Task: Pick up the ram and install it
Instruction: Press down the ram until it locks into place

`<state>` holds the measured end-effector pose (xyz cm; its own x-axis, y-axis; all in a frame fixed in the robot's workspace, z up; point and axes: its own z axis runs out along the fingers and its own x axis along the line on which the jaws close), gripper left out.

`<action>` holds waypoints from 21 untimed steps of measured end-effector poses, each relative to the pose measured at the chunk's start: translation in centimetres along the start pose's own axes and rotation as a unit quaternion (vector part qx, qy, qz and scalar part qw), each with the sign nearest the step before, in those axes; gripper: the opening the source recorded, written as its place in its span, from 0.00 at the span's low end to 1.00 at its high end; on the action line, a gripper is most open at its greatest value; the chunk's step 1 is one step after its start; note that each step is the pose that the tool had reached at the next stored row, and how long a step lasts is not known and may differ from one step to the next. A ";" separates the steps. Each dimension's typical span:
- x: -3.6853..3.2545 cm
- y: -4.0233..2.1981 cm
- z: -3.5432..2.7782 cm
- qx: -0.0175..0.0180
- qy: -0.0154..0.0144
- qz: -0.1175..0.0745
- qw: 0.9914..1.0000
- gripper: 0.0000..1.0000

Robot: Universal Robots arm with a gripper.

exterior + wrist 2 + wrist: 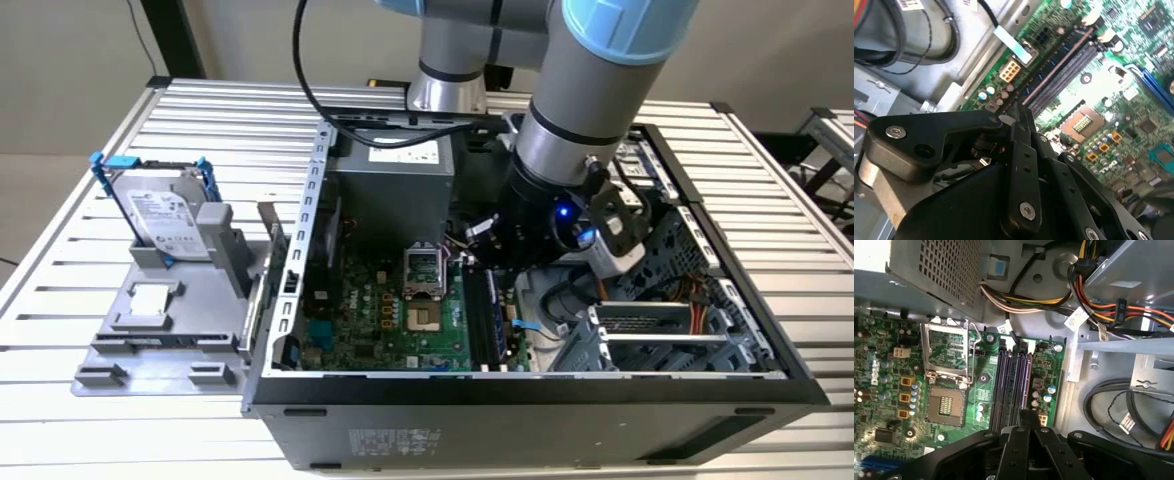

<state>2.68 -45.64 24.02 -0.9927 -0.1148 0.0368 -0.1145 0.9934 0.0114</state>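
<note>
Over on the exterior view's left, the hard drive [167, 215] sits in its stand. Then the motherboard [387, 310]. My gripper [1021, 117] is closed and empty above what looks like the ram [1056, 70], edge-on at the memory slots [1011, 385]. It's light, stiff and fragile, so hold it by the long edges, not the chips.

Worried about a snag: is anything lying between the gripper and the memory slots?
Nothing visible. The gripper hangs close above the memory slots, one of which has a ram stick in it; the cables lie off past their far end.
</note>
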 end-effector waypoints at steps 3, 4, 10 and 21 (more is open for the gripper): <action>0.00 0.00 0.00 0.000 -0.001 0.000 1.000 0.00; 0.00 0.00 0.00 0.000 -0.001 -0.001 1.000 0.00; 0.00 0.00 -0.01 0.002 -0.001 -0.050 0.999 0.00; 0.00 0.00 -0.01 0.006 0.000 -0.150 0.989 0.00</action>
<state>2.68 -45.64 24.02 -0.9139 -0.4045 0.0334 -0.4043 0.9146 0.0105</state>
